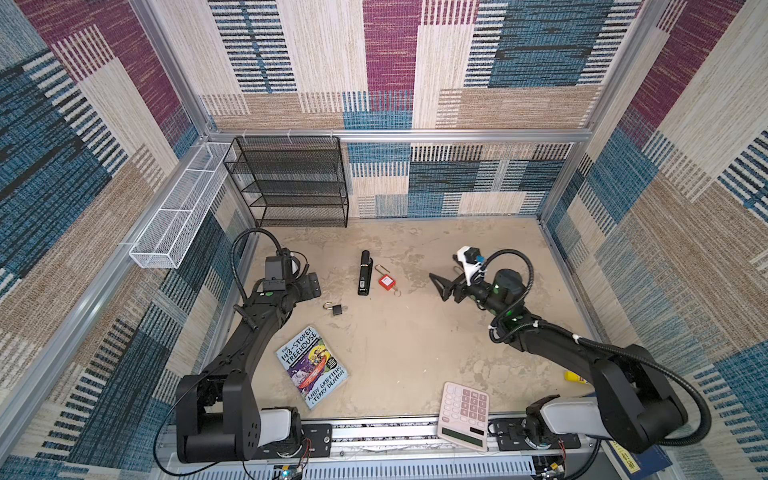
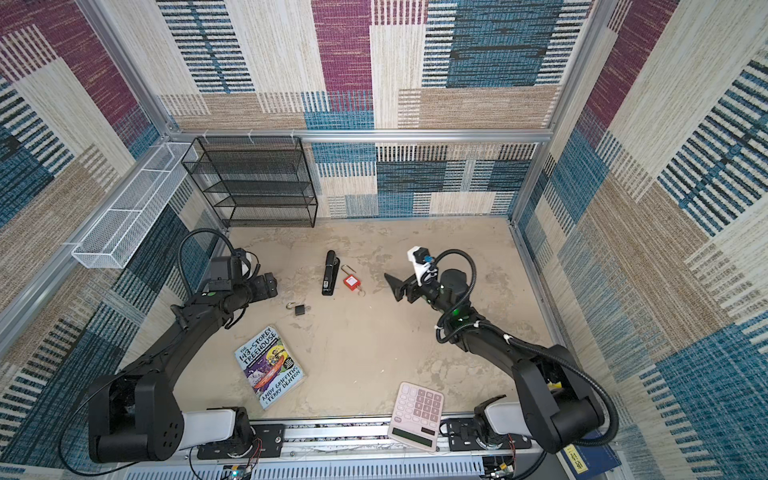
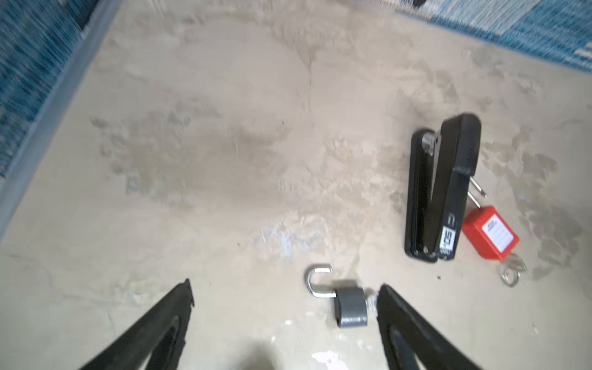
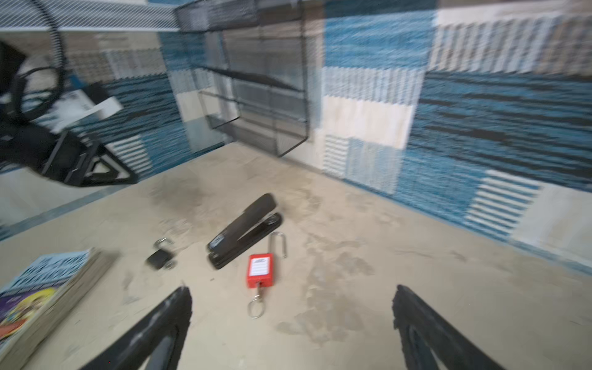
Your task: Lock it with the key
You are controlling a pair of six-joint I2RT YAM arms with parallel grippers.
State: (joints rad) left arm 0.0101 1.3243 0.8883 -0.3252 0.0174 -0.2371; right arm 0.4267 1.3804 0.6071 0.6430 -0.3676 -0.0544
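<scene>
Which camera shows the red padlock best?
Right wrist: the red padlock shows whole and close, shackle to key ring. In the left wrist view the stapler covers part of its shackle; both top views show it small.

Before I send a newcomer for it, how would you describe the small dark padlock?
Find the paperback book at the front left of the table. Just beyond it, before the black stapler, lies the small padlock. Unlike the red padlock, it is dark grey, short-shackled.

Soft, even light left only faint shadows in both top views, whose edges bowed, while both wrist views were motion-blurred, worst on the patterned wall (image 4: 480, 96).
</scene>
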